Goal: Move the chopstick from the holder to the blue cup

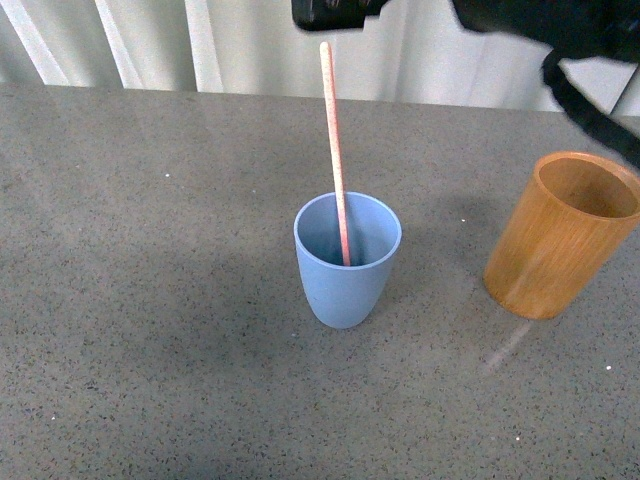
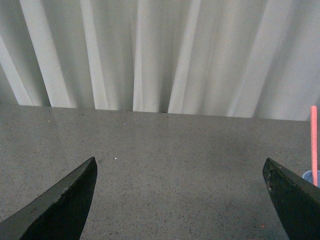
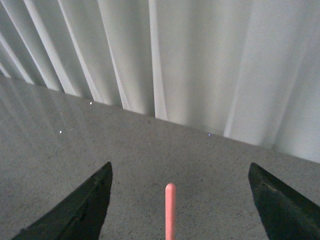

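The pink chopstick (image 1: 333,140) stands in the light blue cup (image 1: 347,262) at the table's middle, leaning slightly left against its rim. The orange-brown wooden holder (image 1: 565,235) stands to the cup's right, and what shows of its inside is empty. My right gripper (image 3: 180,163) is open above the chopstick, whose tip (image 3: 170,210) shows between the jaws without touching them. In the front view only its dark body (image 1: 338,12) shows at the top edge. My left gripper (image 2: 179,160) is open and empty over bare table, with the chopstick (image 2: 314,145) and the cup rim (image 2: 311,176) off to one side.
The grey speckled table (image 1: 150,300) ends at a white pleated curtain (image 1: 150,40) at the back. My right arm's dark body and cable (image 1: 590,90) hang above the holder.
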